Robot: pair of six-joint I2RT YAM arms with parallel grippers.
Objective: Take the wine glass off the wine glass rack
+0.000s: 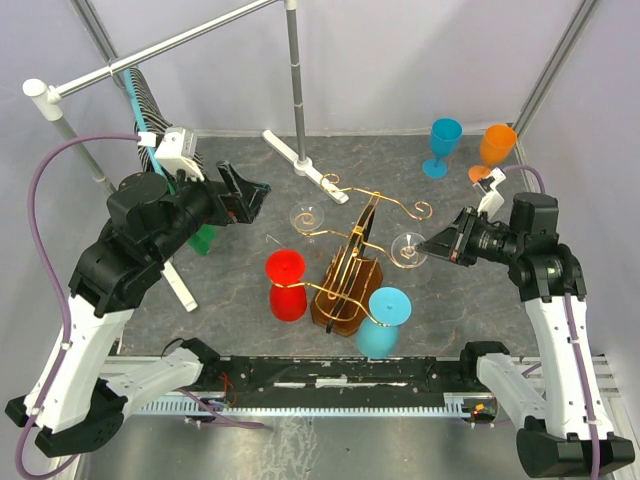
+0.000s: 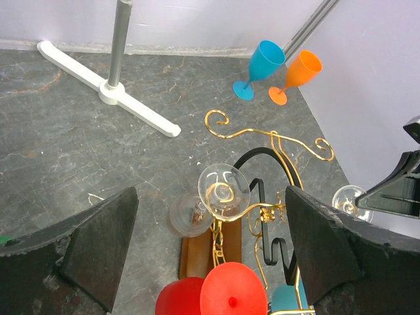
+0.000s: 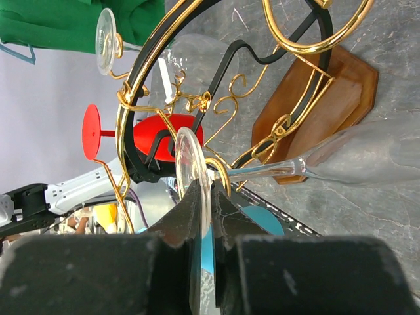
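Since glass (image 3: 186,154) hangs by its stem on rack (image 1: 348,285), right pincer (image 3: 209,197) grips its foot. Spread wide, left pincer (image 1: 252,200) hovers left of rack.

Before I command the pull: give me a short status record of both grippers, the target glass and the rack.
right gripper: shut on the foot of the clear wine glass
clear wine glass: hanging from the wine glass rack, right side, not yet off
left gripper: open, empty, left of the rack
other glasses on rack: red glass, cyan glass, second clear glass
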